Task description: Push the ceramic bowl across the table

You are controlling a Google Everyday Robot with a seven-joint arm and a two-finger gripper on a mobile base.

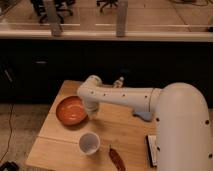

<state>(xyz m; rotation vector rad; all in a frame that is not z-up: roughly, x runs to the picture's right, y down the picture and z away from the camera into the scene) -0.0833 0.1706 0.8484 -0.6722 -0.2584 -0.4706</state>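
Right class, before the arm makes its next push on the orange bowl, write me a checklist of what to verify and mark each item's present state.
1. Ceramic bowl upright on the table: ok.
2. Hand low at the bowl's right rim: ok.
3. Hand actually touching the rim: cannot tell.
4. Room left of the bowl: not ok, it sits near the table's left edge.
5. White cup out of the way: ok, in front of the bowl and apart from it.
6. Red-brown item away from the bowl: ok.

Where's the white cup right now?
The white cup stands near the table's front edge, below the ceramic bowl; the claw is by the bowl's right rim.
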